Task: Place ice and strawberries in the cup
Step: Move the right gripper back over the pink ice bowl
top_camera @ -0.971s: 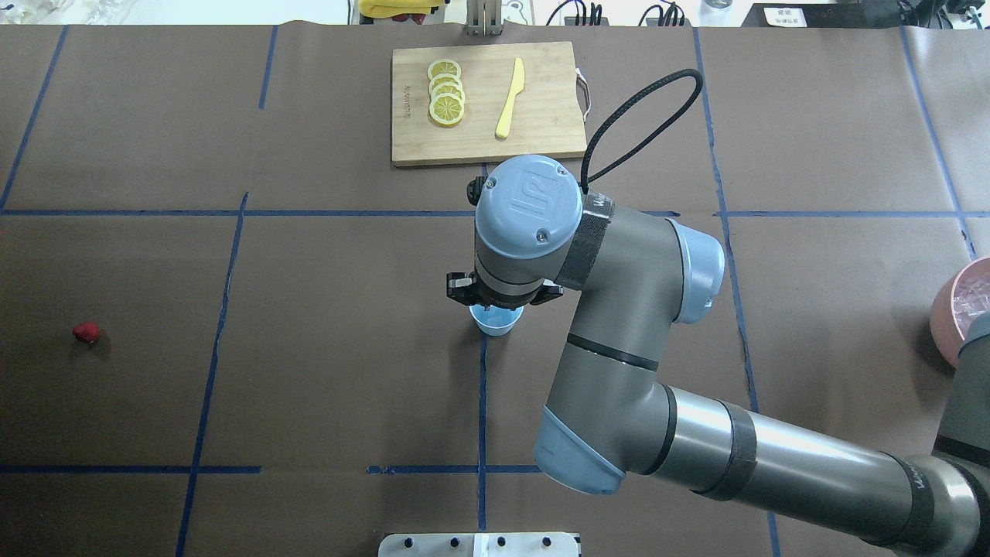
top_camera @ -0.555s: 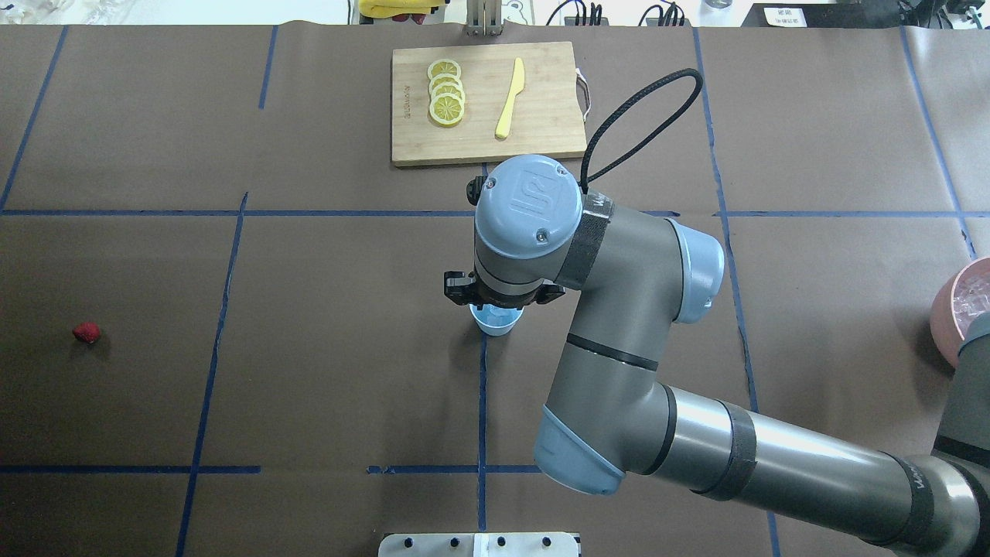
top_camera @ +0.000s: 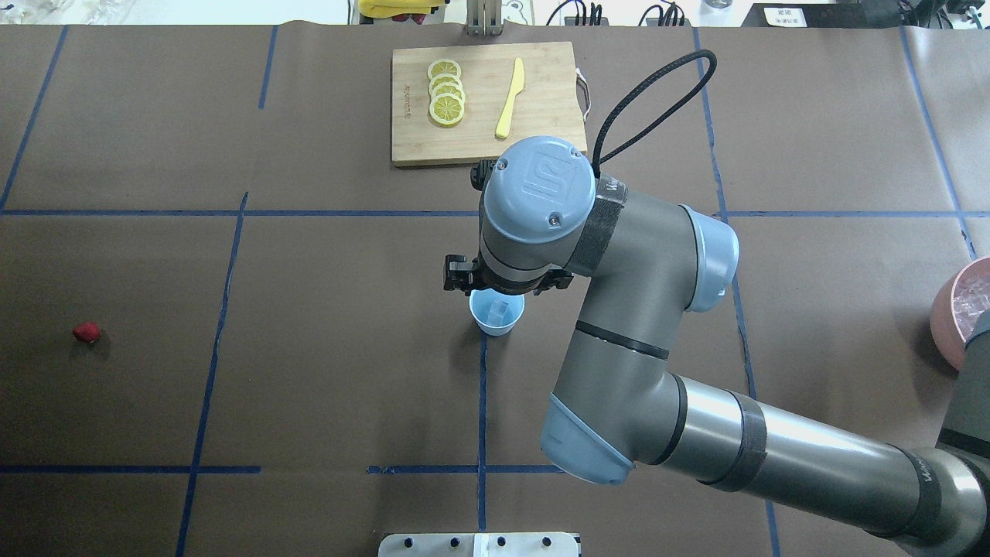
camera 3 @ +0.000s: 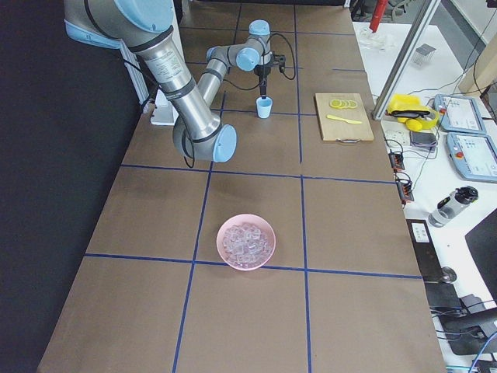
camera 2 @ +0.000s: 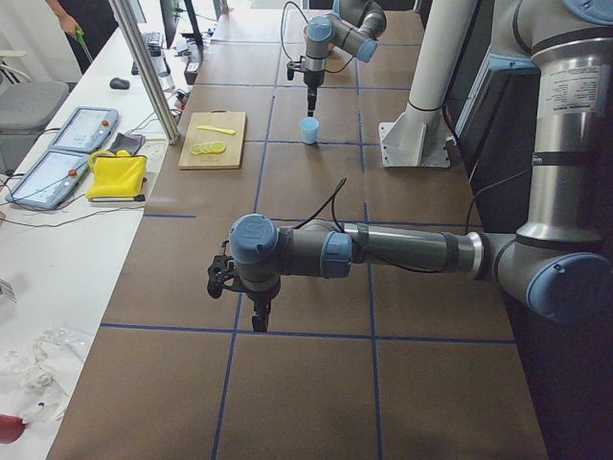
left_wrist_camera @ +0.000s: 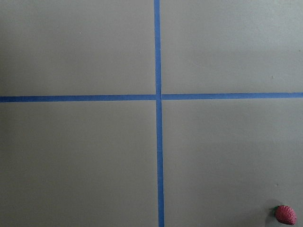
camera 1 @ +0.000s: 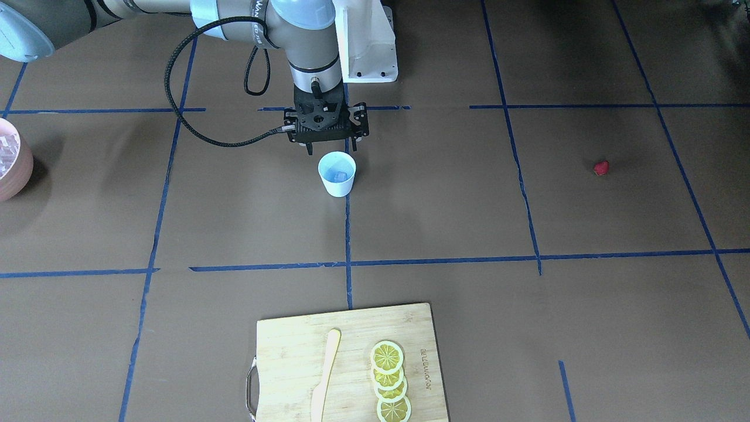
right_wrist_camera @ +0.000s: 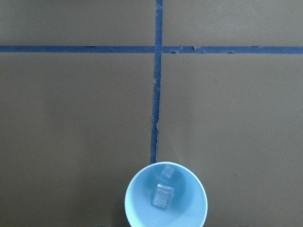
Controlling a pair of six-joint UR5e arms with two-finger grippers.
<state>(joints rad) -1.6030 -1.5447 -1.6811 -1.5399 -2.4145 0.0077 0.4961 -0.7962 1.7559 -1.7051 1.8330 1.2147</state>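
At the far left the strawberry (top_camera: 87, 333) lay alone, well apart from the cup (top_camera: 496, 313) and not yet collected. The left gripper (camera 2: 259, 321) hung over that end; whether its jaws were parted could not be told. In the middle the cup stood upright with two cubes of ice (right_wrist_camera: 162, 196) inside, so that half looked begun. The right gripper (camera 1: 331, 147) hovered just above the rim, jaws apart and empty. At the right edge the pink bowl (top_camera: 942, 317), cut off, held more ice.

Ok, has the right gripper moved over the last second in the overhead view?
Yes. Against the light-blue cup, the right gripper has shifted up the view toward the cutting board, uncovering more of the cup's mouth.
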